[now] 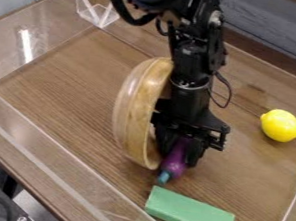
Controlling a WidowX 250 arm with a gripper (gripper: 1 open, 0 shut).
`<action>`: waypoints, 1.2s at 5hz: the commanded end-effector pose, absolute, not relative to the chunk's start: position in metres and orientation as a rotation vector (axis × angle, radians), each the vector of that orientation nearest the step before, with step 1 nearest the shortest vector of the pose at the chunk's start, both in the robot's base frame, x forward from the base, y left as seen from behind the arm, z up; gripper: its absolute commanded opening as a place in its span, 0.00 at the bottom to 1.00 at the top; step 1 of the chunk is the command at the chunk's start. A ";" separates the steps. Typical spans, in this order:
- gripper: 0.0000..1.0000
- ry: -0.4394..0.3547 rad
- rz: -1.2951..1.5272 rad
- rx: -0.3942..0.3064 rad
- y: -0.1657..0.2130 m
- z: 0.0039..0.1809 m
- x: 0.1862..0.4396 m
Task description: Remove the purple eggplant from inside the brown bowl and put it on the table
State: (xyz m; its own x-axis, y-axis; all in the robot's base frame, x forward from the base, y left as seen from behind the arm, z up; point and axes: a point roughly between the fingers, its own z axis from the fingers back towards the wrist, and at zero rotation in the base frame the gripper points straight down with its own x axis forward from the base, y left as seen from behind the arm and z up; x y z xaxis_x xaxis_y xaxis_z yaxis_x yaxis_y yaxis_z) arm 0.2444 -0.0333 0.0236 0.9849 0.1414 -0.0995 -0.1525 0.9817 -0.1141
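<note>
The brown bowl [140,107] stands tipped up on its edge on the table [73,84], its outer side facing left. My gripper [181,157] points straight down just right of the bowl, shut on the purple eggplant [172,168]. The eggplant hangs below the fingers, its teal stem end [162,179] close to the tabletop. Whether it touches the table I cannot tell. The bowl's inside is hidden behind the arm.
A green rectangular block [191,213] lies just in front of the eggplant. A yellow lemon [281,126] sits at the right. Clear acrylic walls [38,40] ring the table, and a clear stand [98,12] is at the back left.
</note>
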 end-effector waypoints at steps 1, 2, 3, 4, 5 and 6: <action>0.00 0.098 0.172 -0.121 -0.025 0.025 0.241; 0.00 0.100 0.175 -0.123 -0.024 0.025 0.240; 0.00 0.102 0.178 -0.126 -0.023 0.025 0.239; 0.00 0.103 0.181 -0.128 -0.022 0.024 0.239; 0.00 0.105 0.184 -0.131 -0.021 0.024 0.238; 0.00 0.106 0.187 -0.134 -0.020 0.023 0.237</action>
